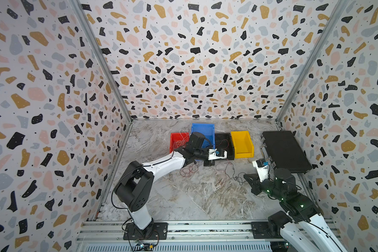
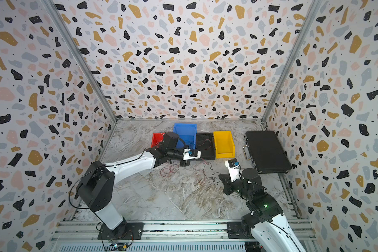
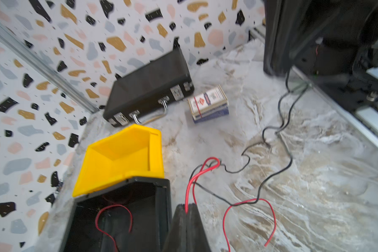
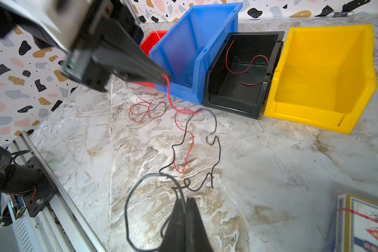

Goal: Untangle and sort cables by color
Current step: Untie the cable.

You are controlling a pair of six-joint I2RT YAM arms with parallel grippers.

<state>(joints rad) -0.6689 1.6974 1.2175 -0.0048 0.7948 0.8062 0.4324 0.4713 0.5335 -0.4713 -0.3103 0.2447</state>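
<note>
On the tabletop you have four bins in a row: red bin, blue bin, black bin, yellow bin. The red bin holds a white-and-red tangle, the blue bin thin dark strands, the black bin one red strand.

Your left tool is clenched on a red cable, your right tool on a black cable. These two cables cross between the tools. One red coil lies loose near the blue bin.

One case and two stacked card boxes sit beyond the yellow bin. Your left arm hides part of the red and blue bins in both top views.
</note>
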